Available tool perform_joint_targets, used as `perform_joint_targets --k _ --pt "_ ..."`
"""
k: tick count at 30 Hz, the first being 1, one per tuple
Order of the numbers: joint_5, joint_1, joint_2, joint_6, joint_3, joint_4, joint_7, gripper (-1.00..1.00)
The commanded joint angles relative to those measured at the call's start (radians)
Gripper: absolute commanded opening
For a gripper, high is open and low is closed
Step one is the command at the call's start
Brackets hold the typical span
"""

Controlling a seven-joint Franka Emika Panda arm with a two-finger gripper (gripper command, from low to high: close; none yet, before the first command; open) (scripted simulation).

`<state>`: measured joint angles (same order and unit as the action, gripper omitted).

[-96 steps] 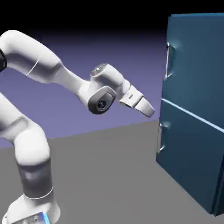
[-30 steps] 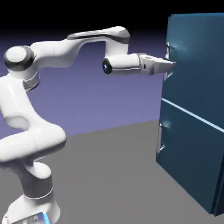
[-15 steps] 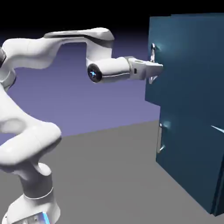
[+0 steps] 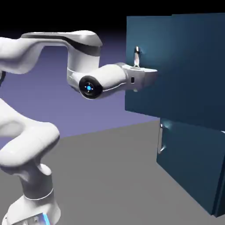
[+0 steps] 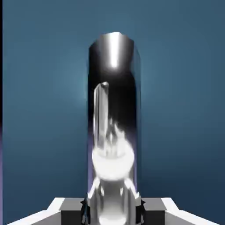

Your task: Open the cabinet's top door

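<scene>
The tall dark teal cabinet [image 4: 193, 167] stands at the exterior view's right. Its top door [image 4: 176, 66] is swung out toward the arm, its free edge well clear of the cabinet body. The door's slim silver handle [image 4: 137, 56] pokes up just above my hand. My gripper [image 4: 147, 74] is shut on that handle, level with the door's middle. In the hand view the shiny handle [image 5: 113, 110] fills the centre, running down between my grey fingertips [image 5: 66, 211], with teal door panel [image 5: 44, 110] all around it.
The shorter lower door [image 4: 189, 162] stays closed, its own silver handle [image 4: 161, 138] at its left edge. My white arm [image 4: 39, 48] arches in from the exterior view's left. Grey floor [image 4: 110, 176] lies below.
My hand has pulled back toward the exterior view's left with the handle, and the top door has swung steadily further out from flush. The jaws closed tighter on the handle.
</scene>
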<state>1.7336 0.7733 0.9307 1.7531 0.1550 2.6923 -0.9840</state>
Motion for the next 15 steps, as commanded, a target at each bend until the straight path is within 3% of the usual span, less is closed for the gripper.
perform_joint_targets --k 1,15 --pt "-0.036 0.004 -0.017 -0.042 -0.035 -0.006 -0.007 -1.0" --pt "-0.459 0.0 -0.45 -0.64 -0.428 -0.333 -0.161 -1.0"
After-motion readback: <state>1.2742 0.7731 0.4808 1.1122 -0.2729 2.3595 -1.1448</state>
